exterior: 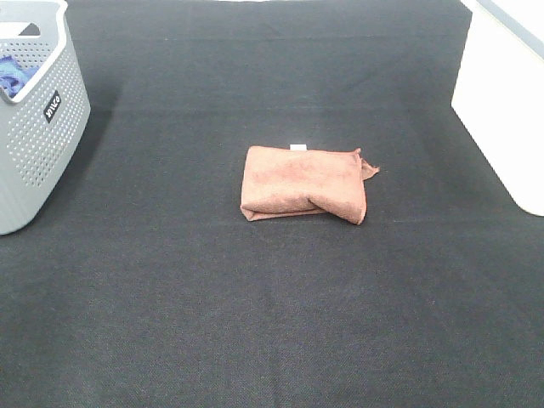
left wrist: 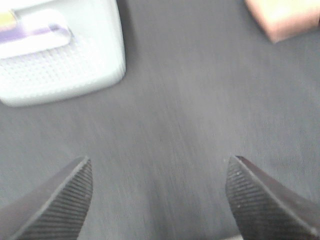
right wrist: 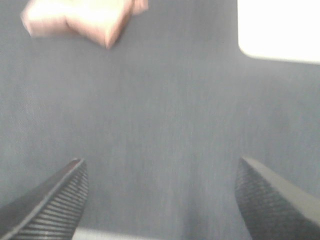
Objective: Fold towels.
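Observation:
The reddish-brown towel (exterior: 303, 184) lies folded into a small rectangle in the middle of the black mat, with a small white tag (exterior: 297, 147) at its far edge and one corner sticking out at the right. Neither arm shows in the exterior high view. My left gripper (left wrist: 159, 197) is open and empty over bare mat, with a corner of the towel (left wrist: 285, 20) far from it. My right gripper (right wrist: 160, 197) is open and empty over bare mat, with the towel (right wrist: 80, 20) well ahead of it.
A grey perforated basket (exterior: 34, 127) with a blue cloth (exterior: 13, 75) inside stands at the far left; it also shows in the left wrist view (left wrist: 60, 50). A white bin (exterior: 506, 93) stands at the far right and shows in the right wrist view (right wrist: 280, 30).

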Robot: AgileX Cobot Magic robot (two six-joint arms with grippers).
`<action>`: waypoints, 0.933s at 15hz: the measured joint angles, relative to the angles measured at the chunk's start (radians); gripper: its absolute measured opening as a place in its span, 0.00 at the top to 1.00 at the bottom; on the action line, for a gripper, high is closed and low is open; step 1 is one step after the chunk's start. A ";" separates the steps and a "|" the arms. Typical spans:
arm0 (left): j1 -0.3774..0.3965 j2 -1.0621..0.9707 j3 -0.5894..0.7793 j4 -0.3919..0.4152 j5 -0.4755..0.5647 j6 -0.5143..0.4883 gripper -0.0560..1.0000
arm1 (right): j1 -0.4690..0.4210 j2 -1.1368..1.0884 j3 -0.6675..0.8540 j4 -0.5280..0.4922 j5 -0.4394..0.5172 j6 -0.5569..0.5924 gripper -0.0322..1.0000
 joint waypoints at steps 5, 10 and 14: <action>0.000 -0.097 0.000 0.000 0.000 0.001 0.27 | -0.001 -0.137 0.000 0.004 0.000 0.000 0.23; 0.000 -0.098 0.000 0.000 0.000 0.003 0.27 | -0.001 -0.140 0.000 0.004 0.000 0.000 0.23; 0.000 -0.098 0.000 0.000 0.000 0.003 0.27 | -0.001 -0.140 0.000 0.004 0.000 0.000 0.23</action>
